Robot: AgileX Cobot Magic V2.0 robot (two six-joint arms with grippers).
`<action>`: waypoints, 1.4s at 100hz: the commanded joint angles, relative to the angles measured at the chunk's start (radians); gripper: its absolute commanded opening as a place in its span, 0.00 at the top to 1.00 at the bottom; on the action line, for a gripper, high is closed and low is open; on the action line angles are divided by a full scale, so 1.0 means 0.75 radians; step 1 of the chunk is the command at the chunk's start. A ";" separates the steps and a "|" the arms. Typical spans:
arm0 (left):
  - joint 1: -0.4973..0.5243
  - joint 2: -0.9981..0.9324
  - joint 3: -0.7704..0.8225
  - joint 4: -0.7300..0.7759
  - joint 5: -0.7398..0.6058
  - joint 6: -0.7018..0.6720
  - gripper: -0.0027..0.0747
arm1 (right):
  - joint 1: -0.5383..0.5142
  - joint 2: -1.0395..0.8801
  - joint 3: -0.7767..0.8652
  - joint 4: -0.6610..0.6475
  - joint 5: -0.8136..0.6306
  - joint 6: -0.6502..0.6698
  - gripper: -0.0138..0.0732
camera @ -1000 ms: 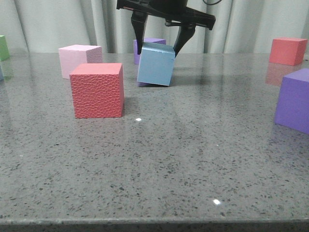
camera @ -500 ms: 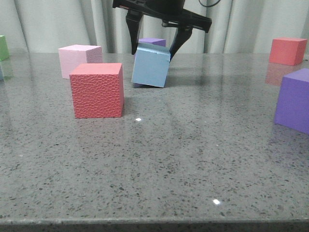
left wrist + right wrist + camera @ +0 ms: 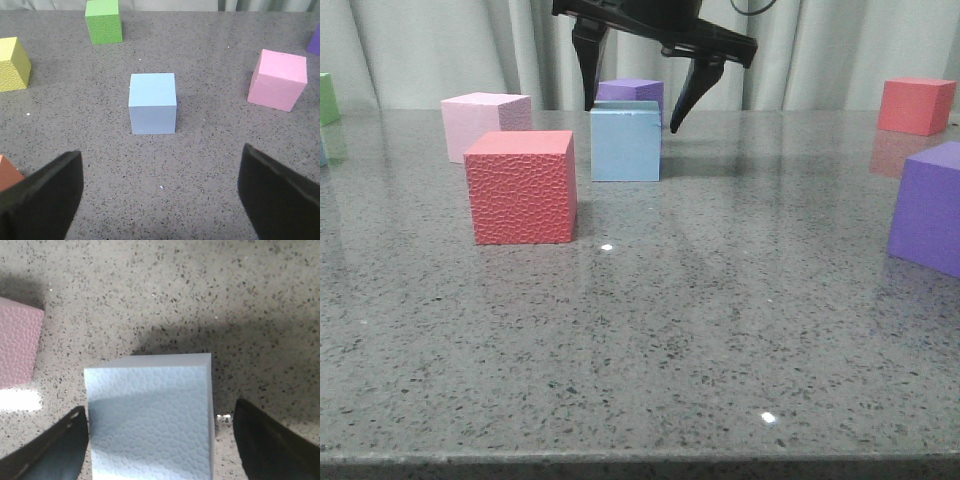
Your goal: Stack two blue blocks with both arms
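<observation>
**Blue block set square on the bench, both sets of jaws wide and empty**

A speckled grey stone bench point(image 3: 650, 330) is seen before pale curtains. From left to right in the front view, a pale pink cube point(image 3: 483, 123), a red cube point(image 3: 521, 186), one blue block point(image 3: 625, 141), a far red cube point(image 3: 916, 105) and a purple cube point(image 3: 928, 206) are laid out. The right gripper point(image 3: 632, 105) is held spread above that block, touching nothing. The second blue block point(image 3: 152, 103) is shown flat on the bench ahead of the left gripper point(image 3: 160, 192), whose jaws are likewise wide and empty. The blocks are judged light, slightly yielding foam with a matte, grippy skin; two opposite flat sides should be taken, squarely and without hard squeezing.
</observation>
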State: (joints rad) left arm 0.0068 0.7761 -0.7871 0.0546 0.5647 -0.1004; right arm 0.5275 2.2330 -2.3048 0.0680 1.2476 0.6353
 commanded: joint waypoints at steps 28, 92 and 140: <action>-0.005 0.000 -0.049 -0.055 -0.077 -0.013 0.19 | 0.000 -0.237 -0.061 -0.057 0.035 -0.077 0.16; 0.064 0.500 -0.478 -0.086 0.092 -0.001 0.19 | 0.125 -0.695 0.149 -0.415 0.082 -0.196 0.16; 0.064 0.942 -0.915 -0.093 0.300 0.080 0.19 | 0.183 -1.177 0.850 -0.389 -0.210 -0.154 0.16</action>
State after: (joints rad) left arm 0.0530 1.4575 -1.3835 -0.0068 0.7789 -0.0469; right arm 0.6643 1.4299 -1.7207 -0.2102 1.1788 0.5118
